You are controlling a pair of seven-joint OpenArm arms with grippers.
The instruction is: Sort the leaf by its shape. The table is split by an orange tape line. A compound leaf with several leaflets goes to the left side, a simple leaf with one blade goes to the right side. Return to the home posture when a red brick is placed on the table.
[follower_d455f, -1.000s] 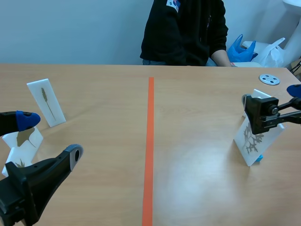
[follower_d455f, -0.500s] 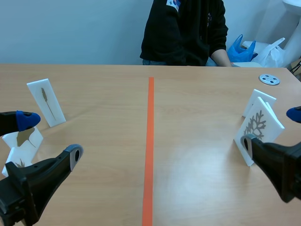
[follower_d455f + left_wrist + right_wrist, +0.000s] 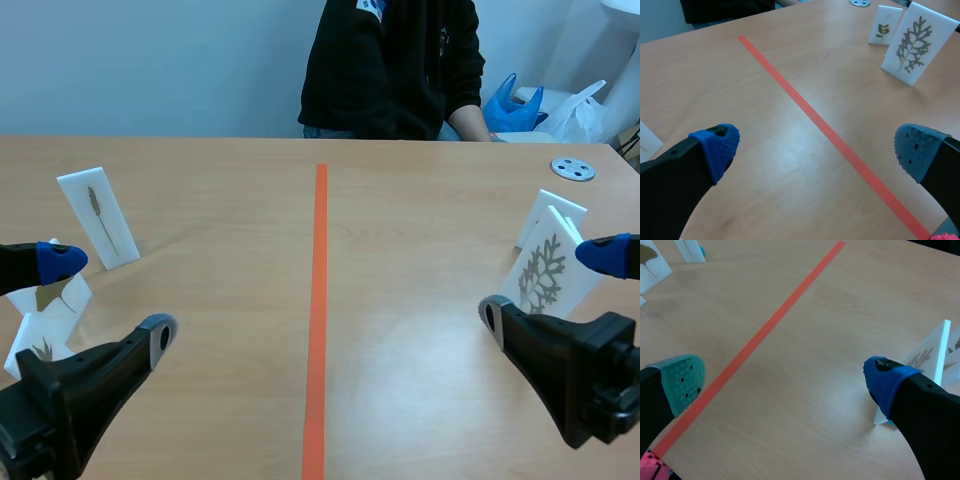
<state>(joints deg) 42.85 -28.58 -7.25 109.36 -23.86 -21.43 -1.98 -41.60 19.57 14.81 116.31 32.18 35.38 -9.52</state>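
Observation:
A white card with a branching, many-lobed leaf (image 3: 545, 275) stands right of the orange tape line (image 3: 318, 300), with a second card (image 3: 548, 208) behind it. My right gripper (image 3: 550, 285) hangs open just in front of it, holding nothing. In the right wrist view the card's edge (image 3: 936, 357) stands beside the blue finger (image 3: 887, 380). Left of the line stand a grass-spike card (image 3: 98, 217), a ginkgo card (image 3: 50, 295) and a low card (image 3: 35, 345). My left gripper (image 3: 105, 300) is open and empty near them. The left wrist view shows the branching-leaf card (image 3: 917, 42) and a small leaflet card (image 3: 885, 25) far ahead.
A person in a black top (image 3: 395, 65) sits across the table. A grey disc (image 3: 573, 168) lies at the far right, with blue and white bags (image 3: 515, 105) beyond the table edge. Bare tabletop (image 3: 400, 260) spreads around the tape line.
My right gripper has dropped from beside the branching-leaf card and pulled back toward the near edge. The card now stands free. The left arm has barely moved.

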